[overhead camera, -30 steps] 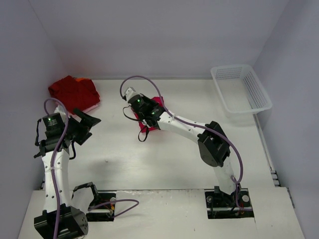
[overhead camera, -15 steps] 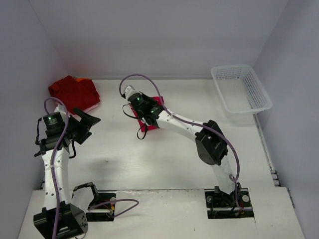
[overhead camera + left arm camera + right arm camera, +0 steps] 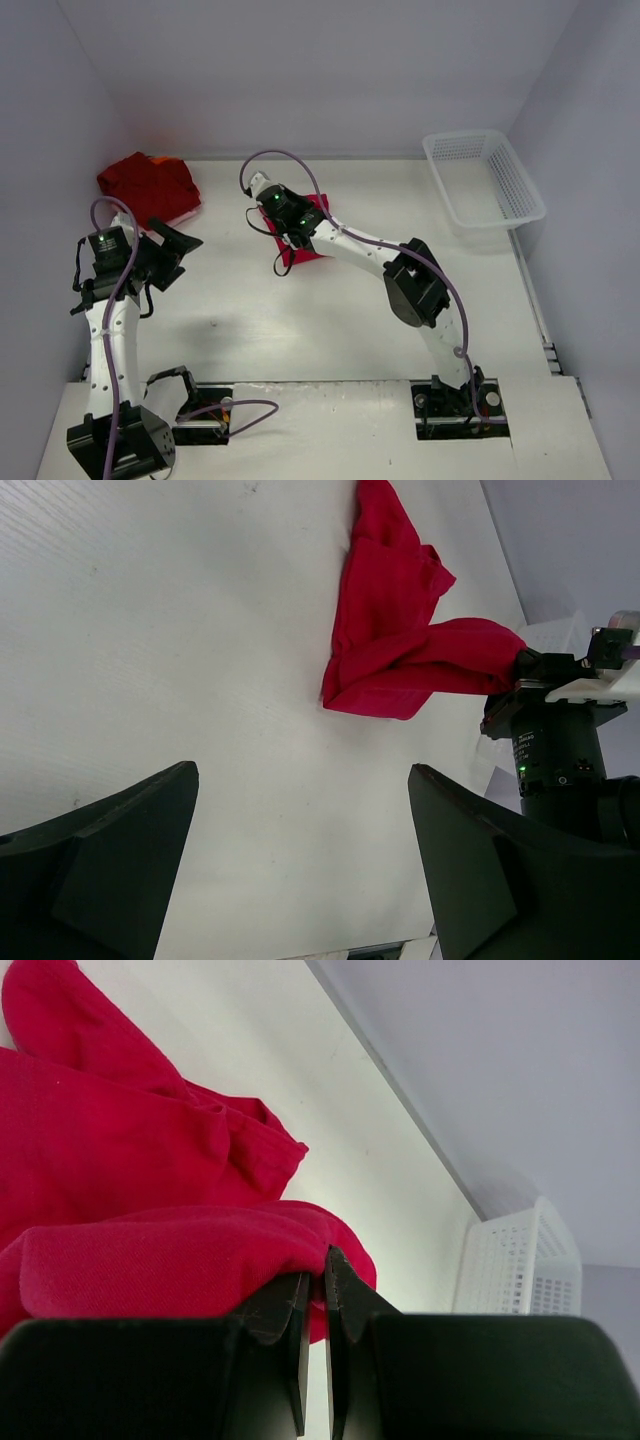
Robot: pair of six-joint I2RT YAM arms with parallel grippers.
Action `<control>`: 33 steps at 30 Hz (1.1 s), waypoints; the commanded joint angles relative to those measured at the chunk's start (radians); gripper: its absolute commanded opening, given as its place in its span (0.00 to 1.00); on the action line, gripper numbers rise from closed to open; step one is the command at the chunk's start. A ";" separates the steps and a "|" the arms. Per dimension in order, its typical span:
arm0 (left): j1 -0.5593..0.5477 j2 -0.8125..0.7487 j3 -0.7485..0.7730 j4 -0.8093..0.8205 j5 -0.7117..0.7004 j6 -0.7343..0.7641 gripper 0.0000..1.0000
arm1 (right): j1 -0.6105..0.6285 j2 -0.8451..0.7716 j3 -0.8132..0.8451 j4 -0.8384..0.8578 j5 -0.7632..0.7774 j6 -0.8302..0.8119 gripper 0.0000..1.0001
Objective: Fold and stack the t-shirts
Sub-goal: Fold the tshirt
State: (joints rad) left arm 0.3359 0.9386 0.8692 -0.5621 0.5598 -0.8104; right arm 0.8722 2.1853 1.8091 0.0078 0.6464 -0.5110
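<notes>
- My right gripper [image 3: 316, 1260] is clamped on a fold of the red t-shirt [image 3: 120, 1160], bunched mid-table [image 3: 350, 330] toward the far edge.
- My left gripper [image 3: 176, 244] gapes wide near the left edge.
- Darker red shirts [image 3: 150, 186] lie in the far-left corner.

Light: bright, even and diffuse, coming from overhead, with a cool lilac cast.
Shadows: faint and soft-edged on the bench [image 3: 300, 330].
Exposure: bench washed near-white in the top external view.
Focus: right end effector [image 3: 317, 1275] dark and blurred close to the lens; t-shirt [image 3: 130, 1150] sharper.
</notes>
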 commanded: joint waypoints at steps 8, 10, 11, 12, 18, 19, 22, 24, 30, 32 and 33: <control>0.006 0.019 -0.004 0.077 0.002 0.016 0.81 | -0.018 -0.002 0.067 0.126 0.013 -0.023 0.00; 0.008 0.017 -0.007 0.080 0.002 0.016 0.81 | -0.019 0.005 0.078 0.130 0.012 -0.023 0.00; 0.006 0.019 -0.007 0.082 0.002 0.016 0.81 | -0.019 0.007 0.082 0.135 0.009 -0.023 0.00; 0.006 0.019 -0.007 0.083 0.002 0.016 0.81 | -0.022 0.013 0.091 0.136 0.009 -0.023 0.00; 0.006 0.032 -0.004 0.088 0.008 0.016 0.81 | -0.027 0.043 0.133 0.144 0.001 -0.023 0.00; 0.008 0.031 -0.004 0.088 0.006 0.016 0.81 | -0.027 0.045 0.136 0.146 0.002 -0.023 0.00; 0.008 0.029 -0.007 0.090 0.009 0.016 0.81 | -0.033 0.056 0.144 0.152 -0.001 -0.020 0.00; 0.006 0.028 -0.009 0.091 0.008 0.016 0.81 | -0.038 0.056 0.139 0.159 -0.002 -0.015 0.00; 0.006 0.040 -0.010 0.097 0.008 0.017 0.81 | -0.042 0.073 0.127 0.204 -0.002 -0.017 0.00; 0.008 0.043 -0.010 0.099 0.006 0.020 0.81 | -0.044 0.088 0.128 0.221 -0.001 -0.021 0.00; 0.006 0.042 -0.013 0.097 0.005 0.020 0.81 | -0.047 0.094 0.127 0.227 -0.002 -0.023 0.00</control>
State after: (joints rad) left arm 0.3359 0.9787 0.8448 -0.5228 0.5594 -0.8104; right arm 0.8360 2.2745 1.8992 0.1368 0.6304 -0.5255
